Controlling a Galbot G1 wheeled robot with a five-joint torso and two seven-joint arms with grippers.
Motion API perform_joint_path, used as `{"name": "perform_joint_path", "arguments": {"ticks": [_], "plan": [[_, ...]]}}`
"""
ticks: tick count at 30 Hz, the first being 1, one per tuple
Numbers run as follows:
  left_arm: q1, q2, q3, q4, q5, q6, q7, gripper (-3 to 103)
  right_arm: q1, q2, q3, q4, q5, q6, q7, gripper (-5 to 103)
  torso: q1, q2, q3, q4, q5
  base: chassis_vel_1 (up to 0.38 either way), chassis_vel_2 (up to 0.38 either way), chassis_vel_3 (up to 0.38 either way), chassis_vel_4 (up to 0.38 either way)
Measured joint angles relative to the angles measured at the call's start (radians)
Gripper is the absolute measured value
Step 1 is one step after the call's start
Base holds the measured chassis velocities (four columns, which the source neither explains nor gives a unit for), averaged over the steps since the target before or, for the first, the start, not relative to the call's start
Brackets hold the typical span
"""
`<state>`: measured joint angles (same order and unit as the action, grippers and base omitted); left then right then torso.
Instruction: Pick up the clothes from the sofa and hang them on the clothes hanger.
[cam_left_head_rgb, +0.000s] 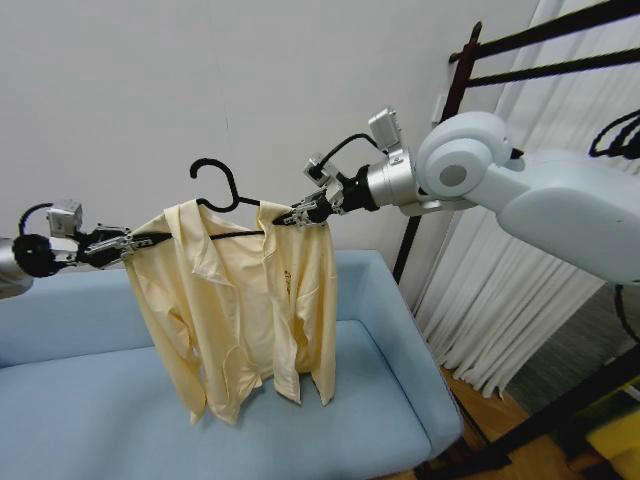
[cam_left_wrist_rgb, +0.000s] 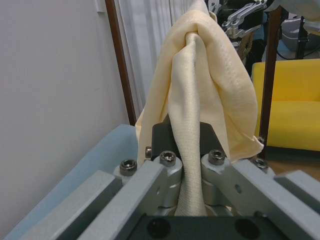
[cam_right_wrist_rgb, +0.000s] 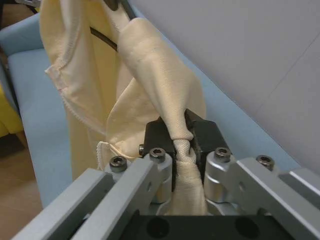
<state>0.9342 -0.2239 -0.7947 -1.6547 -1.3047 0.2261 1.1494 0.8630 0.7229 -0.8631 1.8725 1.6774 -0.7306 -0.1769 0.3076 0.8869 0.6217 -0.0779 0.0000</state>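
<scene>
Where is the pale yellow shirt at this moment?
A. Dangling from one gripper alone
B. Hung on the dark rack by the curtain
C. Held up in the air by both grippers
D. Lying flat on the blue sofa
C: the left gripper and the right gripper each pinch one shoulder of the shirt, which sits on a black hanger above the sofa.

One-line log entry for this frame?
left gripper: shut on shirt shoulder | right gripper: shut on other shoulder | shirt: draped on hanger, held up over sofa
</scene>
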Motion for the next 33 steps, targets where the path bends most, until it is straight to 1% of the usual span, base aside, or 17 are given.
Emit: {"name": "perform_joint_path", "arguments": {"ticks": [1, 4, 6, 8, 9, 10, 12, 15, 18, 21, 22, 25, 26, 27, 28, 32, 33], "plan": [[0.0, 0.0, 0.0, 0.001, 0.001, 0.0, 0.0, 2, -0.001, -0.001, 0.003, 0.005, 0.006, 0.0, 0.004, 4, 0.0, 0.0, 0.0, 0.0, 0.0, 0.0, 0.0, 0.0, 0.0], [-0.001, -0.001, -0.001, 0.004, 0.002, -0.004, -0.005, -1, -0.003, -0.009, 0.011, 0.022, 0.034, 0.0, 0.013, 4, 0.0, 0.0, 0.0, 0.0, 0.0, 0.0, 0.0, 0.0, 0.0], [-0.002, 0.0, -0.002, 0.005, 0.001, -0.008, -0.02, 7, -0.003, -0.014, 0.015, 0.034, 0.056, 0.0, 0.019, 4, 0.0, 0.0, 0.0, -0.0001, 0.0, 0.0, 0.0, 0.0, 0.0], [-0.002, 0.0, -0.002, 0.004, 0.001, -0.009, -0.026, 7, -0.004, -0.016, 0.018, 0.038, 0.062, 0.0, 0.021, 4, 0.0, 0.0, 0.0, 0.0, 0.0, 0.0, 0.0, 0.0, 0.0], [-0.002, 0.0, -0.002, 0.0, -0.001, -0.011, -0.035, 13, -0.006, -0.019, 0.022, 0.044, 0.068, 0.0, 0.022, 4, 0.0, 0.0, 0.0, 0.0, 0.0, 0.0, 0.0, 0.0, 0.0], [-0.003, 0.0, -0.002, -0.005, -0.004, -0.011, -0.049, 24, -0.01, -0.024, 0.027, 0.051, 0.076, 0.0, 0.023, 4, 0.0, 0.0, 0.0, 0.0, 0.0, 0.0, 0.0, 0.0, 0.0], [-0.003, 0.0, -0.002, -0.008, -0.006, -0.011, -0.058, 24, -0.013, -0.027, 0.031, 0.056, 0.081, 0.0, 0.025, 4, 0.0, 0.0, 0.0, 0.0, 0.0001, 0.0, 0.0, 0.0, 0.0], [-0.003, -0.001, -0.002, -0.022, -0.017, -0.01, -0.105, 40, -0.035, -0.037, 0.059, 0.079, 0.104, 0.0, 0.044, 4, 0.0, 0.0, 0.0, -0.0001, 0.0001, 0.0, 0.0, 0.0, 0.0], [-0.004, -0.004, -0.002, -0.03, -0.022, -0.008, -0.127, 45, -0.058, -0.043, 0.084, 0.093, 0.132, 0.0, 0.072, 4, 0.0, 0.0, 0.0, -0.0001, 0.0001, 0.0, 0.0, 0.0, 0.0], [-0.004, -0.006, -0.003, -0.034, -0.024, -0.002, -0.137, 61, -0.094, -0.051, 0.12, 0.11, 0.179, 0.0, 0.125, 4, 0.0, 0.0, 0.0, 0.0, 0.0002, 0.0, 0.0, 0.0, 0.0], [-0.004, -0.006, -0.003, -0.034, -0.024, -0.002, -0.137, 61, -0.094, -0.051, 0.12, 0.11, 0.179, 0.0, 0.125, 4, 0.0, 0.0, 0.0, 0.0, 0.0002, 0.0, 0.0, 0.0, 0.0], [-0.009, -0.006, -0.001, -0.033, -0.024, 0.001, -0.144, 72, -0.115, -0.053, 0.135, 0.117, 0.185, 0.0, 0.134, 4, 0.0, 0.0, 0.0, -0.0001, 0.0002, 0.0, 0.0, 0.0, 0.0], [-0.009, -0.006, -0.001, -0.033, -0.024, 0.002, -0.144, 72, -0.116, -0.053, 0.136, 0.117, 0.185, 0.0, 0.135, 4, 0.0, 0.0, 0.0, -0.0001, 0.0002, 0.0, 0.0, 0.0, 0.0], [-0.011, -0.006, 0.001, -0.035, -0.024, 0.003, -0.15, 83, -0.128, -0.047, 0.149, 0.117, 0.186, 0.0, 0.143, 4, 0.0, 0.0, 0.0, 0.0, 0.0001, 0.0, 0.0, 0.0, 0.0], [-0.011, -0.006, 0.001, -0.035, -0.024, 0.003, -0.15, 83, -0.128, -0.047, 0.149, 0.117, 0.186, 0.0, 0.143, 4, 0.0, 0.0, 0.0, 0.0, 0.0001, 0.0, 0.0, 0.0, 0.0], [-0.009, -0.014, 0.004, -0.037, -0.022, 0.006, -0.155, 97, -0.157, -0.043, 0.182, 0.113, 0.188, 0.016, 0.171, 4, 0.0, 0.0, 0.0, 0.0, 0.0, 0.0, 0.0, 0.0, 0.0], [-0.009, -0.014, 0.004, -0.037, -0.022, 0.006, -0.155, 97, -0.157, -0.043, 0.182, 0.113, 0.188, 0.016, 0.171, 4, 0.0, 0.0, 0.0, 0.0, 0.0, 0.0, 0.0, 0.0, 0.0]]}}
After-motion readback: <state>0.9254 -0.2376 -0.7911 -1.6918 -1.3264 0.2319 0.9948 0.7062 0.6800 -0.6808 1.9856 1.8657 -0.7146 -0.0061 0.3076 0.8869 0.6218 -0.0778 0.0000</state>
